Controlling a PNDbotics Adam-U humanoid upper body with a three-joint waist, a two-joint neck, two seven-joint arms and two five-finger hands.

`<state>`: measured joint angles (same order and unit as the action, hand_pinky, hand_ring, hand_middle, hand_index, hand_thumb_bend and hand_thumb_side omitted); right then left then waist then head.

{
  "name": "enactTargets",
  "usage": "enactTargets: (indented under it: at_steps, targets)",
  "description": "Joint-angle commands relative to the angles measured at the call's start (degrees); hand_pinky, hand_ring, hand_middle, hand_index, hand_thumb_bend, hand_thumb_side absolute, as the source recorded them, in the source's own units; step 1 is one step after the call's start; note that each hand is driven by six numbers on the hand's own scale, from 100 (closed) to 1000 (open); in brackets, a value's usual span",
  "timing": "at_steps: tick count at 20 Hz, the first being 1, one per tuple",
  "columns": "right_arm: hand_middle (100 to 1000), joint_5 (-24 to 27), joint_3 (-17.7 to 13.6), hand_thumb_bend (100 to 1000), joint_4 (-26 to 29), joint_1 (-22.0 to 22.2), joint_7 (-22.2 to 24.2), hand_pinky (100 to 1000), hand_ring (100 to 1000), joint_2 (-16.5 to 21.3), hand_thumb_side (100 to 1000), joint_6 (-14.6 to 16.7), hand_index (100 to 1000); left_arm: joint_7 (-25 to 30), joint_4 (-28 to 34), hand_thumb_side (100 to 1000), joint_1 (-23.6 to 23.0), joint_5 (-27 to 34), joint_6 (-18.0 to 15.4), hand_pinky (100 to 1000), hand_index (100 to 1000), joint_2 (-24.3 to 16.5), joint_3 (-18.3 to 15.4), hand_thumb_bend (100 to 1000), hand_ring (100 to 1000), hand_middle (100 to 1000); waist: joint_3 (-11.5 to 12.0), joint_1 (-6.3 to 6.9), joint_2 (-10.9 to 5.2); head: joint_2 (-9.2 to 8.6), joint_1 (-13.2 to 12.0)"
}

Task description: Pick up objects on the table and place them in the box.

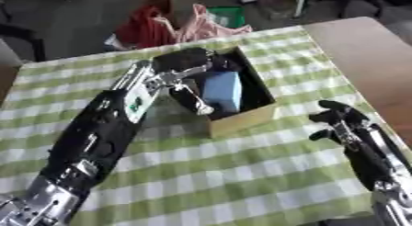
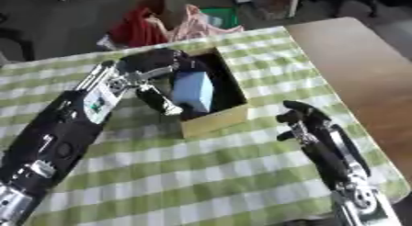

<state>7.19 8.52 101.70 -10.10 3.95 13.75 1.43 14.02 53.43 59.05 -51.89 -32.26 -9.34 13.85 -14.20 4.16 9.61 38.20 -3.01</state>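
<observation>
Left hand (image 1: 186, 69) over the box (image 1: 241, 120), fingers curled round the blue block (image 1: 222, 89) inside it | right hand (image 1: 342, 118) idle above checked cloth (image 1: 241, 174), fingers relaxed, holding nothing

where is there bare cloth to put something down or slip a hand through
Bare checked tablecloth lies in front of the cardboard box, between the left arm and the right hand. The box is crowded: the left hand holds a blue block inside.
</observation>
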Motion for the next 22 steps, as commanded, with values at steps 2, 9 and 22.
enactTargets:
  at_steps: [2, 9, 22]
  targets:
    - [597, 0.32, 0.05, 100, 0.6, -0.69, 0.22, 571, 785, 0.04, 581, 0.04, 827, -2.07, -0.26, 266, 1.32, -3.04, -0.29, 728, 934, -0.23, -0.49, 437, 801, 864, -0.21, -0.23, -0.54, -0.71, -0.27]
    - [597, 0.22, -0.01, 100, 0.58, -0.66, 0.22, 571, 786, 0.01, 582, 0.05, 828, -2.06, -0.36, 283, 1.17, -5.83, -1.93, 756, 957, -0.39, -0.58, 442, 847, 929, -0.07, -0.26, -0.33, -0.68, -0.08]
    - [596, -0.32, -1.08, 100, 0.37, 0.57, -0.75, 571, 785, 0.56, 580, 0.32, 828, 2.04, 14.98, 187, -2.31, 15.32, 2.91, 736, 932, -10.81, -0.68, 288, 808, 883, 3.24, -0.58, -1.02, -0.22, 2.21]
